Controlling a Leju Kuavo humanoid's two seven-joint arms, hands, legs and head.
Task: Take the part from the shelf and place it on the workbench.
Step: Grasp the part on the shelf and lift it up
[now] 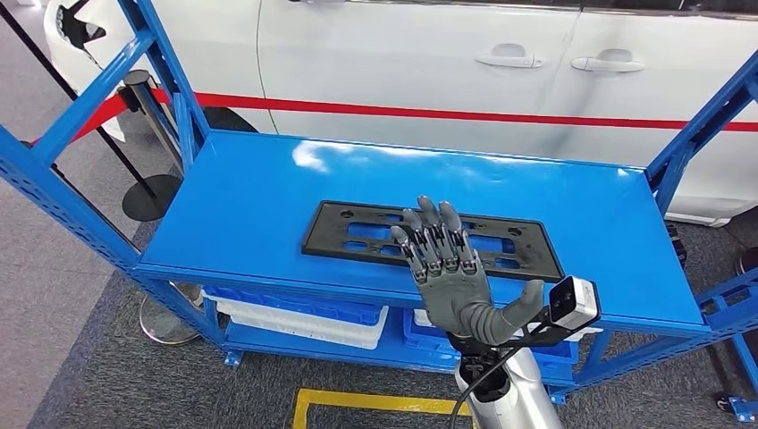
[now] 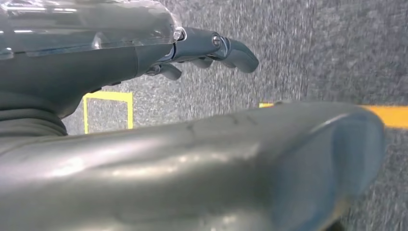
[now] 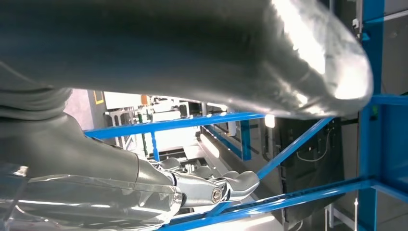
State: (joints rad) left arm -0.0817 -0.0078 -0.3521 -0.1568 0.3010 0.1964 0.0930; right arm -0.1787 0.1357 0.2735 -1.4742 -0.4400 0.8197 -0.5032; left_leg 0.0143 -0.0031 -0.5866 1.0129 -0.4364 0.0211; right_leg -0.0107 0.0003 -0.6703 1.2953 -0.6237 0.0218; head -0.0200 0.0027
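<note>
Head view, blue shelf, white car

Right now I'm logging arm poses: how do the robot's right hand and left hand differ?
The right hand is raised over the blue shelf, fingers extended above the black part; the left hand hangs over grey floor with yellow tape. The right hand's fingers look straighter, the left's slightly curled. Both hold nothing.

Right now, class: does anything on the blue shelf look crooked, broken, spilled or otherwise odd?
Nothing stands out. The black part lies flat on the blue shelf, roughly parallel to its front edge, with no visible damage. The right hand hovers over it, fingers spread, holding nothing.
</note>
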